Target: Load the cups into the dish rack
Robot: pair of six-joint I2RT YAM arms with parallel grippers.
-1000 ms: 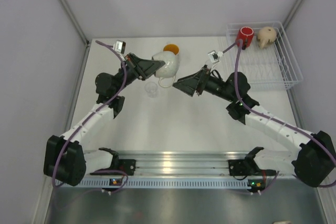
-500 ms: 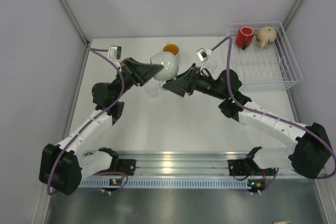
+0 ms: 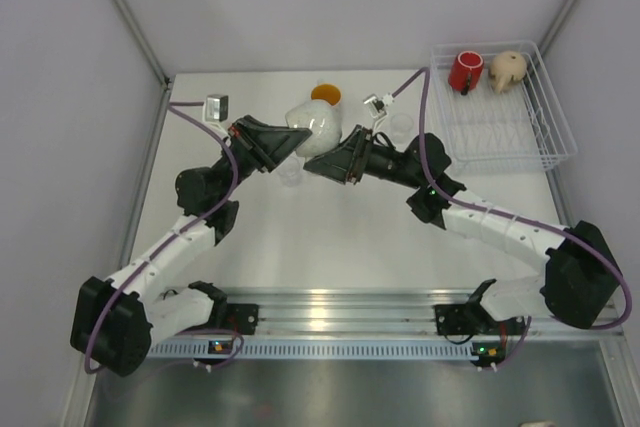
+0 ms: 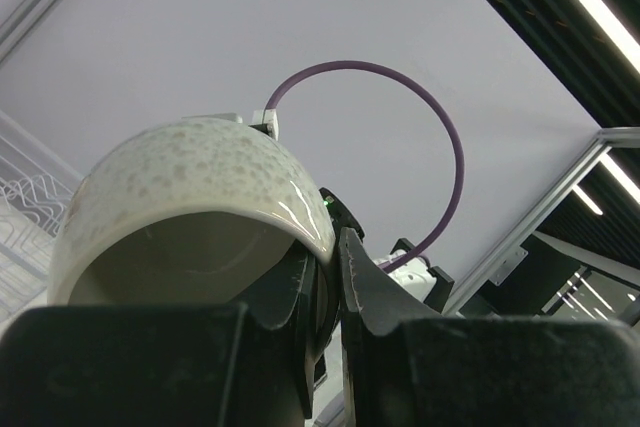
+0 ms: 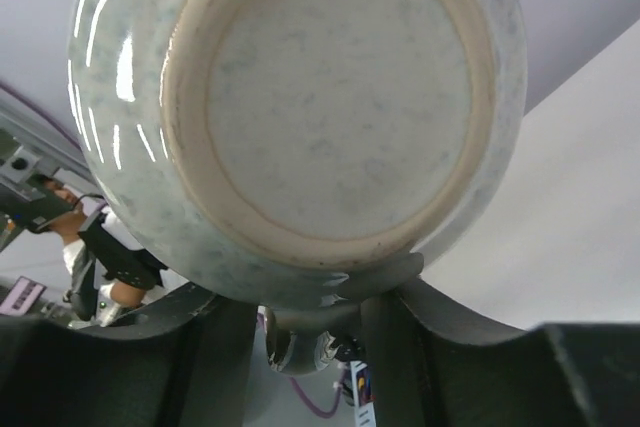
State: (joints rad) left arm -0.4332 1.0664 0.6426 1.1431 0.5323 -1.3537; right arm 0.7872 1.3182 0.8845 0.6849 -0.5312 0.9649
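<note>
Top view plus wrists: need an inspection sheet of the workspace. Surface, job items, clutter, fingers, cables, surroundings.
Surface: white table, no spills seen.
Job's things: speckled mug held up between the two arms; red cup and beige mug in the dish rack; clear tumbler on the table.
Clutter: nothing seen.
Grippers: left gripper, fingers pinch the mug's rim; right gripper, fingers flank the mug's handle, contact unclear.
Cables: a purple cable runs along each arm, no snag seen.
Surroundings: plain walls; metal rail at the near edge.
</note>
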